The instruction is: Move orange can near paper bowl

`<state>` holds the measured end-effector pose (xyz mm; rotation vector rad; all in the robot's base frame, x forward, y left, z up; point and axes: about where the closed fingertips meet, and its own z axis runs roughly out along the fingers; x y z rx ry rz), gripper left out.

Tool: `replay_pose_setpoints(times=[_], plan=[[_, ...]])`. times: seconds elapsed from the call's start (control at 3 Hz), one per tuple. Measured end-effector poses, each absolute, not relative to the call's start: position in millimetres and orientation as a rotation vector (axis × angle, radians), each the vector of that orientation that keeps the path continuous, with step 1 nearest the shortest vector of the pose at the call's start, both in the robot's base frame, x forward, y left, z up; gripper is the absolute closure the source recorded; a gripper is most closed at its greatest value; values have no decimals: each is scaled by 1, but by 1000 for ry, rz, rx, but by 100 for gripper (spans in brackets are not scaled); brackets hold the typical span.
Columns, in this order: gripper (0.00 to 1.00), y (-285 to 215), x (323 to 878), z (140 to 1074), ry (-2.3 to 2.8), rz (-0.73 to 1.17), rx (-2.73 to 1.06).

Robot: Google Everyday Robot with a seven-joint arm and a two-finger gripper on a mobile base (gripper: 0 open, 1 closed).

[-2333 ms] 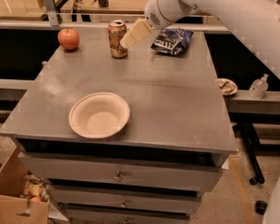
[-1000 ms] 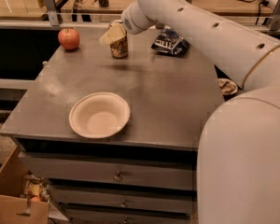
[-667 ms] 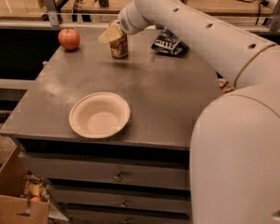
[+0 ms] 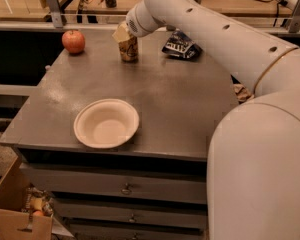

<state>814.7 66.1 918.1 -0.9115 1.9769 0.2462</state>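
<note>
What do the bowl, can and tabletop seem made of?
The paper bowl looks matte off-white, probably pressed paper. The orange can, pincer at its top, has a printed tan body, likely thin metal. The tabletop is grey with dull sheen, maybe metal or laminate.

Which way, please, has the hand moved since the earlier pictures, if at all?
Yes: the hand moved left, toward the apple, now at the orange can's top.

A thick, smooth white robot arm (image 4: 215, 29) has rounded tubular segments, small dark round holes along its shell and a thin tan seam ringing one joint. Its pale tan gripper (image 4: 123, 34) sits near the grey tabletop's (image 4: 180, 109) far edge.
</note>
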Motion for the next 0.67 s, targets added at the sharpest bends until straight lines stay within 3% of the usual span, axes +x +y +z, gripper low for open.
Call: replay_pose_setpoints(times=[0.33,0.67], plan=[[88,58,792,939,1926,280,-961],[100,44,751,966,1859,294,-1084]])
